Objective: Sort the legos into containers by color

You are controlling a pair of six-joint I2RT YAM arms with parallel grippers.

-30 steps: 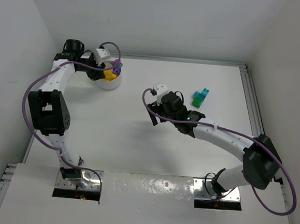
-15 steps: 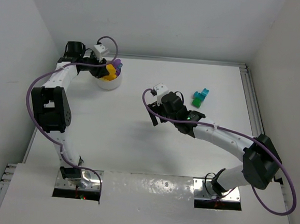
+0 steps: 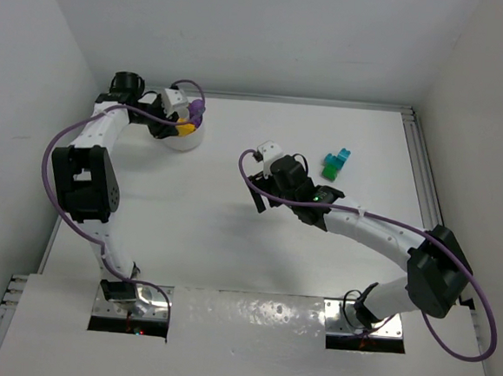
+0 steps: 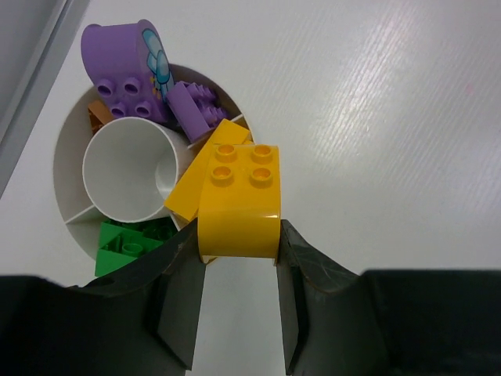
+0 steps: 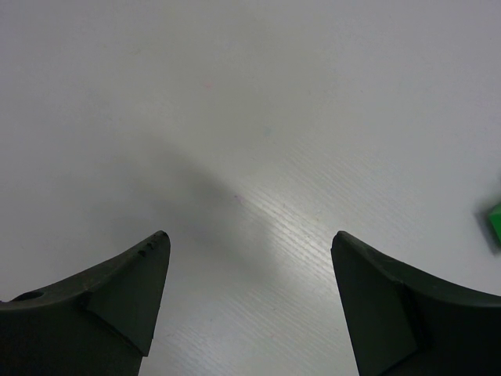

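Left gripper (image 4: 235, 252) clamping yellow brick (image 4: 239, 200), over white bowl (image 4: 78, 217)

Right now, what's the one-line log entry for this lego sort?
left gripper: shut on yellow brick, at bowl rim | right gripper: open, empty, over table | teal and green bricks: unsorted on table

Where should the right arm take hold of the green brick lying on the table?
Probably across its two free side faces, coming straight down. The green brick lies on the table with the teal brick close against its far side, leaving only the other two sides clear.
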